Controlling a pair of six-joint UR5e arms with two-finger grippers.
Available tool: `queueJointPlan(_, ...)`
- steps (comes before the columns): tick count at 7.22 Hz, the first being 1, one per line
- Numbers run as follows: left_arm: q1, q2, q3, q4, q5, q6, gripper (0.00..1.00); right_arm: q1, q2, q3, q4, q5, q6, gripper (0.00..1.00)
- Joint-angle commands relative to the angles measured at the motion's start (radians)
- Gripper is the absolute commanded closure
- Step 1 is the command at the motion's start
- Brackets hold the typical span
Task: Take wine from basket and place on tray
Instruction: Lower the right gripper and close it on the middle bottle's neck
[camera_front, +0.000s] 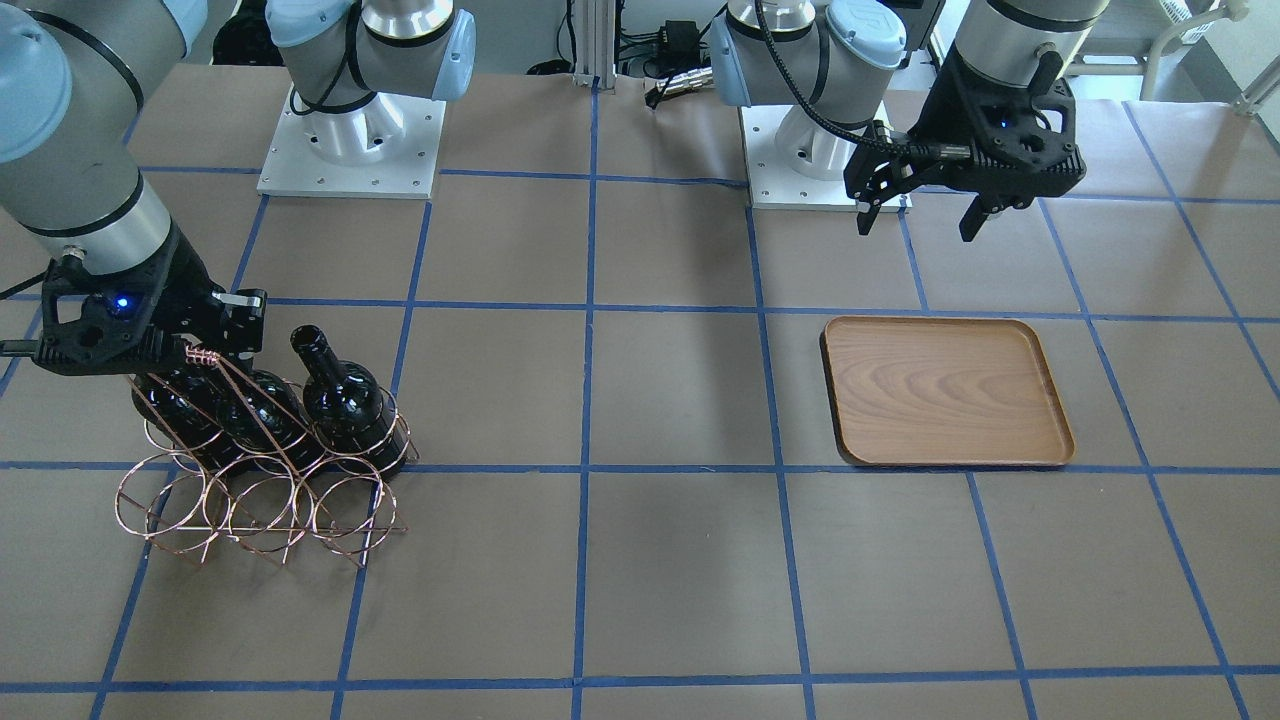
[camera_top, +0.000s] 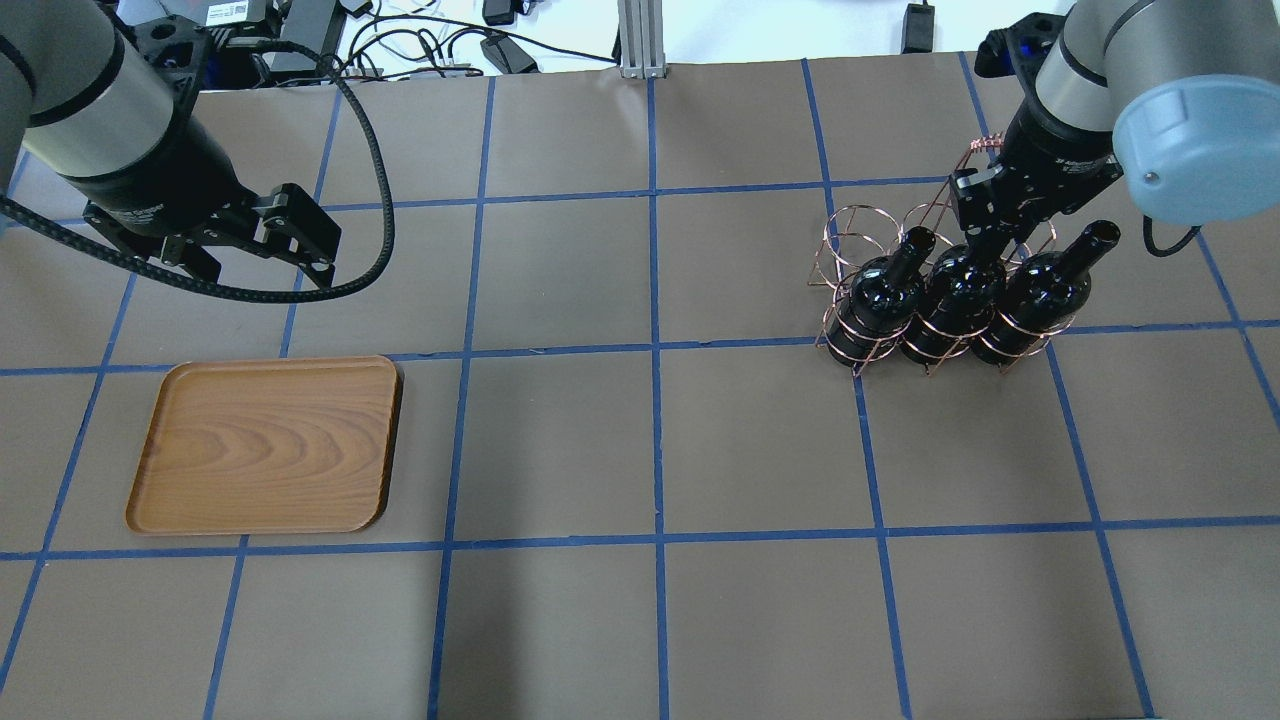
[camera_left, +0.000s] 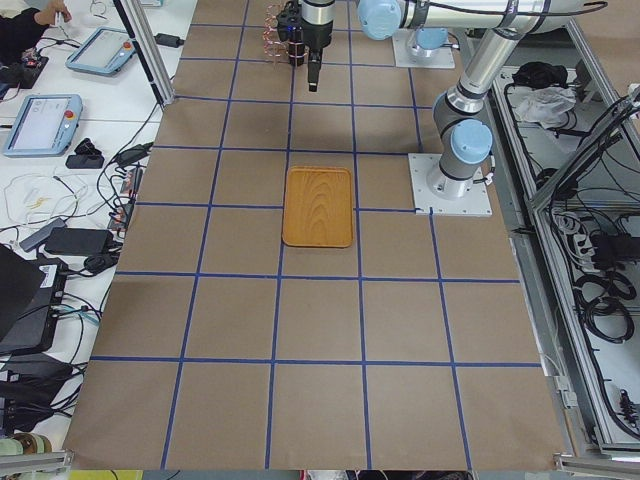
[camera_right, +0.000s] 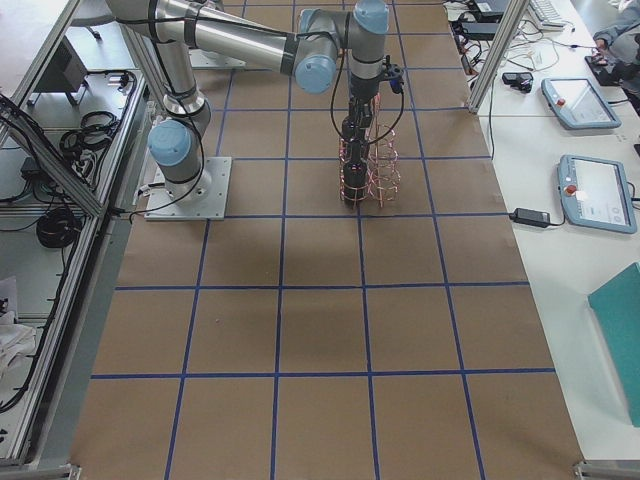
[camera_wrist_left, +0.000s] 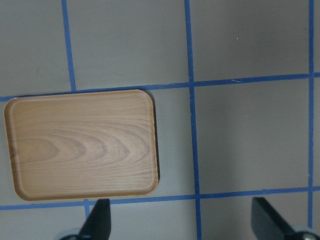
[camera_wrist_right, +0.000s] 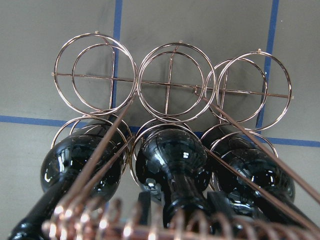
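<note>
Three bottles (camera_top: 1040, 295) stand in basket (camera_wrist_right: 171, 85), right side of surface (camera_top: 650, 450). Right jaws straddle middle wine (camera_top: 955, 295) neck; clenched or not, cannot tell. Left jaws released, hovering beyond tray (camera_top: 265, 445).

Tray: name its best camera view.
The left wrist view: the tray fills much of it, empty, grain and rim sharp. Overhead and front views show it whole but smaller; the left side view, tiny; the others miss it.

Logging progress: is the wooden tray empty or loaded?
Empty. The flat brown wooden tray shows only bare grain; all three glossy black glass bottles sit in the copper wire basket.
</note>
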Motion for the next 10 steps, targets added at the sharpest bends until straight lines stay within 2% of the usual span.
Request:
queueJointPlan(1,0.0,0.0,-0.001,0.0,0.002,0.0,0.0,0.0,0.004,0.0,-0.002,0.001,0.0,0.58)
queueJointPlan(2,0.0,0.0,-0.001,0.0,0.002,0.0,0.0,0.0,0.004,0.0,0.0,0.0,0.002,0.72)
queueJointPlan(4,0.002,0.0,-0.001,0.0,0.001,0.0,0.0,0.0,0.004,0.0,0.0,0.001,0.005,0.86)
queueJointPlan(7,0.0,0.0,-0.001,0.001,0.002,0.0,0.0,0.003,-0.013,-0.034,0.02,0.001,0.005,0.89)
queueJointPlan(8,0.0,0.0,-0.001,0.001,0.002,0.002,0.0,0.003,-0.014,-0.099,0.108,0.0,0.008,0.89)
queueJointPlan(10,0.002,-0.003,0.002,0.011,0.001,0.002,0.0,0.003,-0.017,-0.294,0.331,-0.003,0.011,0.88)
